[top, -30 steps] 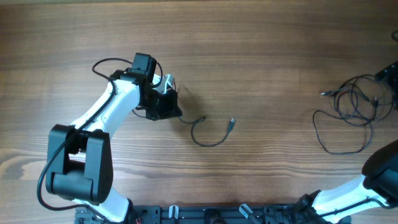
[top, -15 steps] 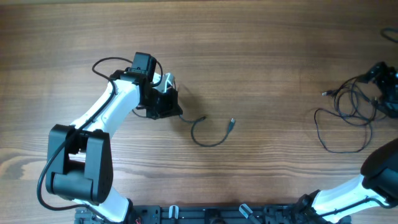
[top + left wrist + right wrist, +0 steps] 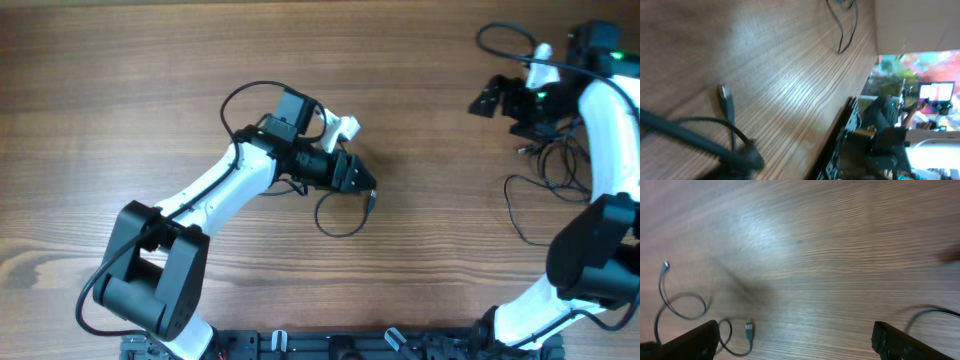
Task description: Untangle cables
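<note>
Cables lie in two lots on the wooden counter [image 3: 150,60]. One short cable [image 3: 335,218] sits curled alone near mid-counter, its USB plug [image 3: 371,198] just beside the tip of the left claw [image 3: 362,184]. The tangled bundle [image 3: 560,165] lies well apart at the right edge, with one outer loop [image 3: 530,215] trailing toward the near side.

Left claw: its wrist view is smeared with blur, and I cannot tell whether it is released or clenched, nor whether it touches the cable.

Right claw [image 3: 795,341]: spread wide with nothing between the fingers, poised at the bundle's far side and, as far as the overhead shows, not touching it.

Judgement: one strand looks freed, and the next pick falls to the right claw.

- Go for a plug end or the outer loop, not the dense crossing.
- Close on a single strand only.
- Draw it low and slowly away from the knot, and stop if the whole bundle drags along.
- Keep the left claw clear of the short cable so its curl is not pulled back toward the rest.
</note>
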You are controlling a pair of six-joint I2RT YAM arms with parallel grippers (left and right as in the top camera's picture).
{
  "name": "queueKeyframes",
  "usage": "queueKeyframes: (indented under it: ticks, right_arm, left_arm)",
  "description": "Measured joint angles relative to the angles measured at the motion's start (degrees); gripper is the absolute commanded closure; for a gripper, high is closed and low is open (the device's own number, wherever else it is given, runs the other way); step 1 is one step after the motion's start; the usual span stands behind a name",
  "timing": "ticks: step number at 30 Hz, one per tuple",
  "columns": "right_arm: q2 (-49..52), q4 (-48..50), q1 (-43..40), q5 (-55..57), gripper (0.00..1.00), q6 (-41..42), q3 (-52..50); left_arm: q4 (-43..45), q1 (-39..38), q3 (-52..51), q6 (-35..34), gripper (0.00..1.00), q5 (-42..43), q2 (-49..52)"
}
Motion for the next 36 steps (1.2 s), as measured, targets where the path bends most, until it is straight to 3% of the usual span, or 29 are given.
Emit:
queueKeyframes:
  ticks: [4,12,22,33,36]
  right_arm:
    - [0.00,-0.22,4.55,1.33,0.00,-1.01,0.00]
    - [0.00,-0.11,15.43,2.16,0.00,-1.60,0.00]
    - [0.00,6.69,27.69,2.19,0.00,-1.84,0.00]
    - [0.44,14.14,39.63,7.34,0.01,-0.98,0.00]
    - [2.71,14.71,41.72,9.49,0.06,0.92,0.02]
  left_arm:
    - [-3.87,1.01,0.00,0.87,0.10,-5.53,0.00]
    - [-11.04,11.61,0.00,0.98,0.01,-14.71,0.00]
    - [-16.79,24.35,0.00,-2.08,0.00,-21.84,0.00]
    - [-22.71,29.40,0.00,-7.98,0.00,-33.09,0.00]
    - [-22.77,30.14,0.00,-9.11,0.00,-34.75,0.00]
